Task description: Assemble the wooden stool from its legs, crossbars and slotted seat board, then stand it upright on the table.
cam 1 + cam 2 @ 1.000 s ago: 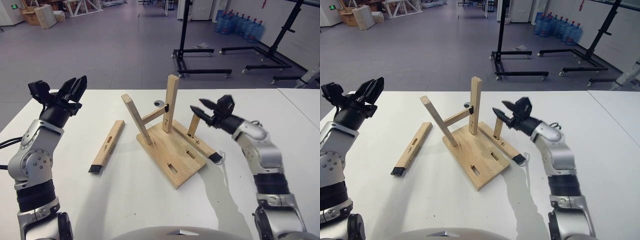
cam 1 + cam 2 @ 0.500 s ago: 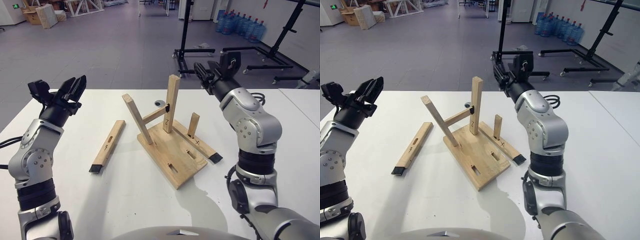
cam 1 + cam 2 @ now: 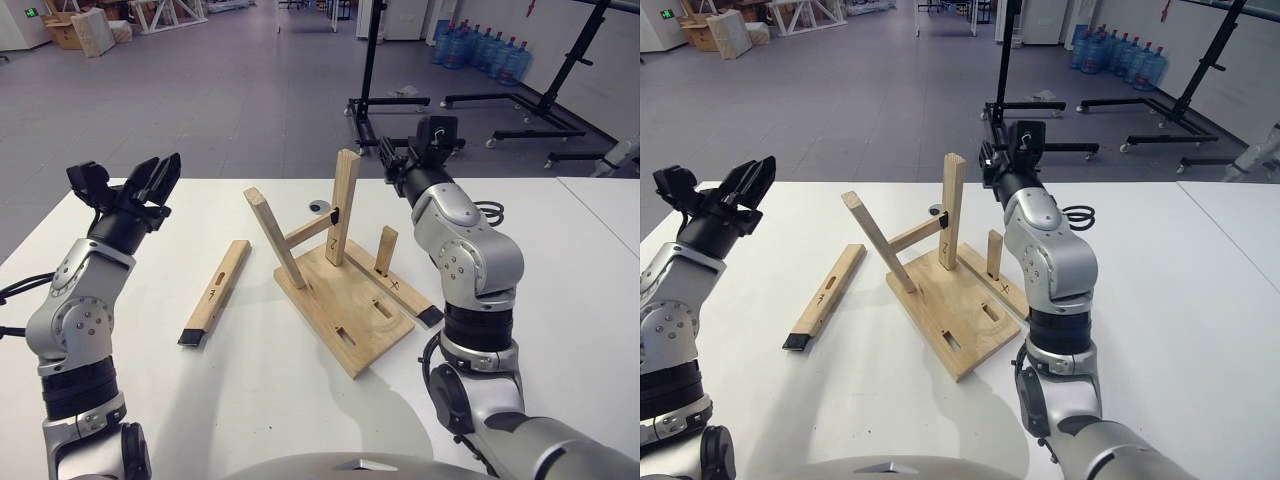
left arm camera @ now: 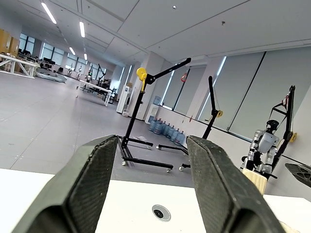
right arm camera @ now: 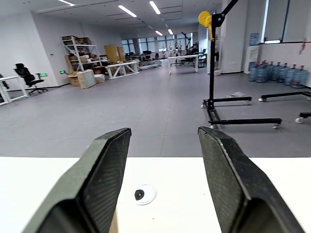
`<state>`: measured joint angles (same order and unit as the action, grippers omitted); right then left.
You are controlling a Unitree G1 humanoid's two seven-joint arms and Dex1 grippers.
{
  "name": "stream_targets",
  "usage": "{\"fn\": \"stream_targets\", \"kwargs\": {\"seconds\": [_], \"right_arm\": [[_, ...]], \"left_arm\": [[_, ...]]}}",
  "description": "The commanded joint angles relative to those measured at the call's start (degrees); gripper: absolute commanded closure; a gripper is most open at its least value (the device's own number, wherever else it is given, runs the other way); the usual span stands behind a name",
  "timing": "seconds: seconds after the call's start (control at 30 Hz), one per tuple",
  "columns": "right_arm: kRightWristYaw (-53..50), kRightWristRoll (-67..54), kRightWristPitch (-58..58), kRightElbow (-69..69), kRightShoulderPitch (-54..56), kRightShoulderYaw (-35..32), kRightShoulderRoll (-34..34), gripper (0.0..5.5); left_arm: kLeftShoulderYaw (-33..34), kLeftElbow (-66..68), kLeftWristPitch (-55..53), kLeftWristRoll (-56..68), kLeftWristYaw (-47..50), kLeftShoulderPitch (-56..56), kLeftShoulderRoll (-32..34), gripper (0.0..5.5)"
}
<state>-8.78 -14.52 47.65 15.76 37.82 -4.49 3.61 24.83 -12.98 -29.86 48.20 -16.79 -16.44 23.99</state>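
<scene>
**Both grippers open, stool half built**

The left gripper (image 3: 152, 172) is up over the table's (image 3: 250, 400) left side, fingers spread apart, holding nothing. The right gripper (image 5: 163, 136) is up over the right side of the stool parts, fingers spread too. The seat board (image 3: 350, 305) lies flat mid-table. Two legs (image 3: 342, 205) joined by a crossbar (image 3: 308, 230) stand on it. A loose leg (image 3: 214, 291) lies to its left.
</scene>
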Motion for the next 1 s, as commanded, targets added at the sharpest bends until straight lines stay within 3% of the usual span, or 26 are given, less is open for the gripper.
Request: {"fn": "stream_targets", "kwargs": {"seconds": [0.03,0.37,0.5,0.6,0.77,0.9,1.0], "right_arm": [[0.30,1.76,-2.32,-3.17,-1.24,1.09,-1.09,2.96],[4.25,4.60,-14.18,-19.49,-13.43,1.21,-2.33,2.96],[4.76,-1.15,-10.16,-13.00,-6.38,-4.08,-2.51,2.96],[4.62,-9.05,-1.23,-5.67,4.63,-11.21,1.39,2.96],[19.42,-19.08,8.88,1.01,7.58,-17.68,20.81,2.96],[50.41,-19.23,2.22,-0.68,-14.04,-21.25,45.21,2.96],[65.74,-18.00,-5.40,0.62,-30.40,-20.91,49.91,2.96]], "left_arm": [[-0.72,-1.12,-0.54,-0.26,0.74,-0.11,-0.39,2.93],[-1.44,-1.44,-0.61,-0.36,1.25,0.70,-1.04,2.93],[-1.30,-1.83,-0.58,-0.30,1.47,1.07,-1.17,2.93],[-1.17,-2.16,-0.65,-0.15,1.67,1.39,-1.29,2.93],[1.86,-7.00,-3.58,6.28,1.80,6.03,-1.19,2.93],[7.42,-16.59,-12.94,21.92,-11.79,23.92,5.68,2.93],[4.21,-23.53,-14.97,21.27,-21.09,35.12,9.05,2.93]]}}
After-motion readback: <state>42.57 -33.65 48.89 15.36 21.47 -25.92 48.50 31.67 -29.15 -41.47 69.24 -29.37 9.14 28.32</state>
